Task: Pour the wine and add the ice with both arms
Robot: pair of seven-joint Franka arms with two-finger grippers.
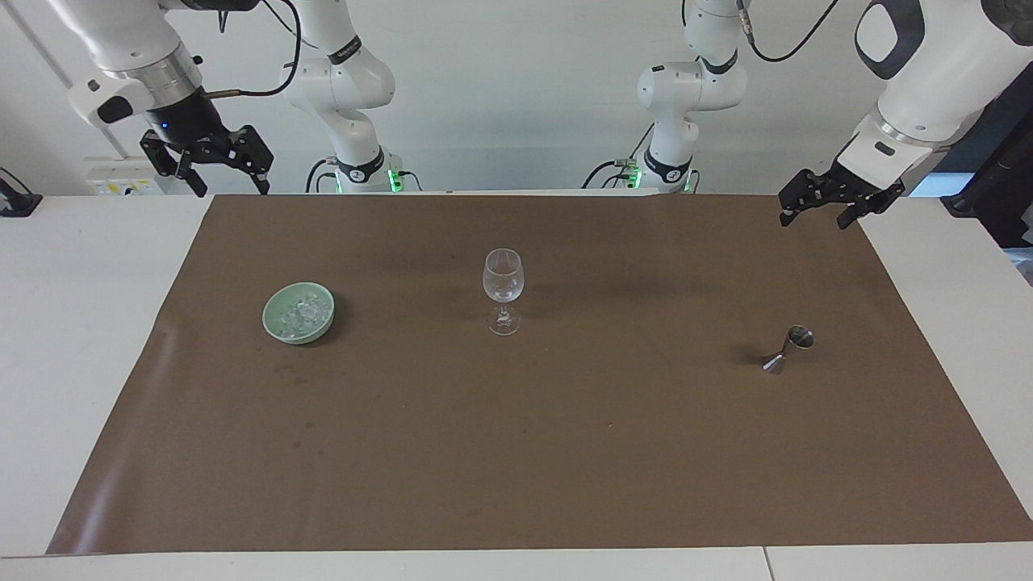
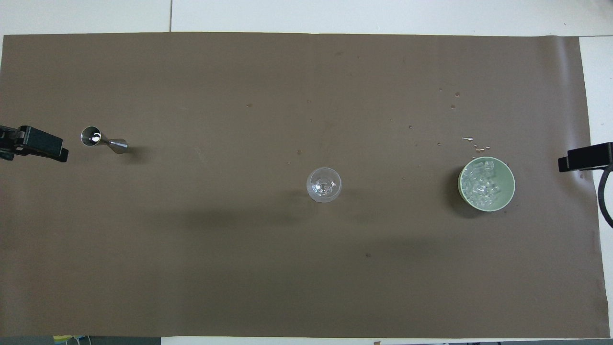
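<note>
Ice (image 1: 301, 311) fills bowl (image 1: 277, 331); cubes indistinct.

Overhead view cuts both arms at the frame edges: only a tip of the left pincer (image 2: 33, 143) and right pincer (image 2: 585, 157) shows. Facing view crops both arms' upper links at the top. Ice (image 1: 300, 313) in bowl (image 1: 274, 325): pieces too small to count. Jigger (image 1: 789, 349) contents can't be told.

On the desk (image 1: 97, 339), the wine glass (image 1: 503, 290) stands mid-desk; the bowl (image 1: 274, 324) holding the ice (image 1: 302, 311) sits toward the right arm's edge, the jigger (image 1: 789, 349) toward the left arm's edge.
</note>
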